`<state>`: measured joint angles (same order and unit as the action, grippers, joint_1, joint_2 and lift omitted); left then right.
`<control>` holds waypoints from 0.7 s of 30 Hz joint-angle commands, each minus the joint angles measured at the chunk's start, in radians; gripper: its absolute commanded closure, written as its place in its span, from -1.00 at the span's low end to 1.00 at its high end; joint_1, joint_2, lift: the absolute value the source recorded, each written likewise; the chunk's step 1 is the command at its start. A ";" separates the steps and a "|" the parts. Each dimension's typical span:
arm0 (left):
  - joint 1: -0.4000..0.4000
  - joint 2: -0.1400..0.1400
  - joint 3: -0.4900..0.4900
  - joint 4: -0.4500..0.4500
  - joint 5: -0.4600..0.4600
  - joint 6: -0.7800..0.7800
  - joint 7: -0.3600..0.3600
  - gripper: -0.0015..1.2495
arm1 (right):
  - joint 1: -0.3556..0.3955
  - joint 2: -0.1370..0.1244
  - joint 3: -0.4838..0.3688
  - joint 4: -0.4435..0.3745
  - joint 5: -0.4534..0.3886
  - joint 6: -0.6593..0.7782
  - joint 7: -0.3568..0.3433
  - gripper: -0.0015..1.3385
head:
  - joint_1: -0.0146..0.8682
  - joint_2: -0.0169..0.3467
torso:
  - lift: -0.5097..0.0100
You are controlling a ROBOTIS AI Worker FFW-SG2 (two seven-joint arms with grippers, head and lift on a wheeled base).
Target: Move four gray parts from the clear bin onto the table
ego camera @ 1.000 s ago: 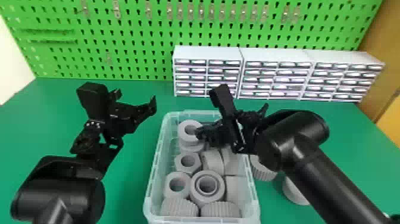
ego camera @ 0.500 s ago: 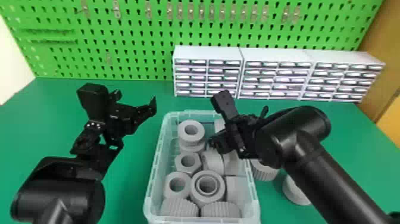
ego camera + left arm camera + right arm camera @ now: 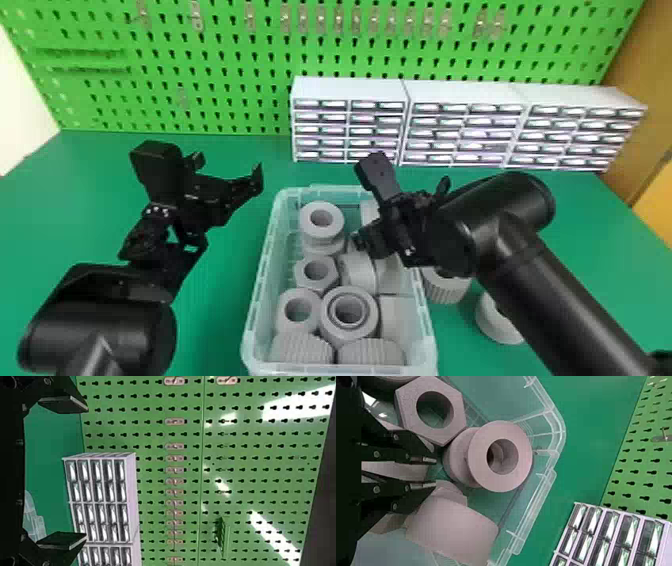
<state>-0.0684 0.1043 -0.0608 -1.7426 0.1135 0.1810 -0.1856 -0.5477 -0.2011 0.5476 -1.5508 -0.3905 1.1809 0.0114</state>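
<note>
Pegboard [image 3: 225, 95]: green, far beyond both grippers' fingers.
Drawer units [image 3: 350, 90]: white, lined up in front of pegboard, past right fingertips.
Table [image 3: 215, 330]: green, below both sets of fingers.
Left gripper [image 3: 229, 162]: off to left of clear bin [image 3: 257, 300], fingers spread wide, empty.
Right gripper [image 3: 361, 242]: over clear bin, fingers drawn close with a narrow gap between, gray part visible behind.
Ring part [image 3: 500, 455]: inside bin, just past right fingertips, atop another round one.
Hexagonal part [image 3: 431, 409]: inside bin, beside one right finger.
Two gray parts [image 3: 445, 290]: on table, to right of right fingers, outside bin wall.
</note>
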 commanded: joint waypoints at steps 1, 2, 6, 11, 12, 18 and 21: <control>0.001 0.000 0.001 0.000 0.000 0.000 0.000 -0.76 | 0.000 0.000 0.002 0.000 -0.010 -0.003 -0.007 0.18 | 0.59 -0.76 | 0.77; 0.001 0.000 -0.001 0.000 0.000 0.000 0.000 -0.76 | 0.002 0.000 0.002 0.000 -0.011 -0.006 -0.007 0.10 | 0.59 -0.76 | 0.77; 0.001 0.000 -0.001 0.000 0.000 0.000 0.000 -0.76 | 0.000 0.000 0.005 0.000 -0.013 -0.003 -0.011 -0.11 | 0.59 -0.76 | 0.77; 0.001 0.000 -0.001 0.000 0.000 0.000 0.000 -0.76 | -0.003 0.002 0.011 0.000 -0.013 0.002 -0.019 -0.23 | 0.59 -0.76 | 0.77; 0.001 0.000 -0.001 0.000 0.000 0.000 0.000 -0.76 | -0.003 0.002 0.011 0.000 -0.013 0.002 -0.021 -0.23 | 0.59 -0.76 | 0.77; -0.001 0.000 -0.002 0.000 0.000 0.000 0.000 -0.76 | -0.003 0.002 0.012 0.000 -0.016 0.003 -0.025 -0.23 | 0.59 -0.76 | 0.77; -0.001 0.000 -0.002 0.000 0.000 0.002 0.000 -0.76 | -0.003 0.002 0.012 0.000 -0.018 0.002 -0.025 -0.23 | 0.59 -0.76 | 0.77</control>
<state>-0.0685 0.1043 -0.0619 -1.7426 0.1135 0.1814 -0.1856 -0.5507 -0.1994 0.5594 -1.5509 -0.4062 1.1841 -0.0137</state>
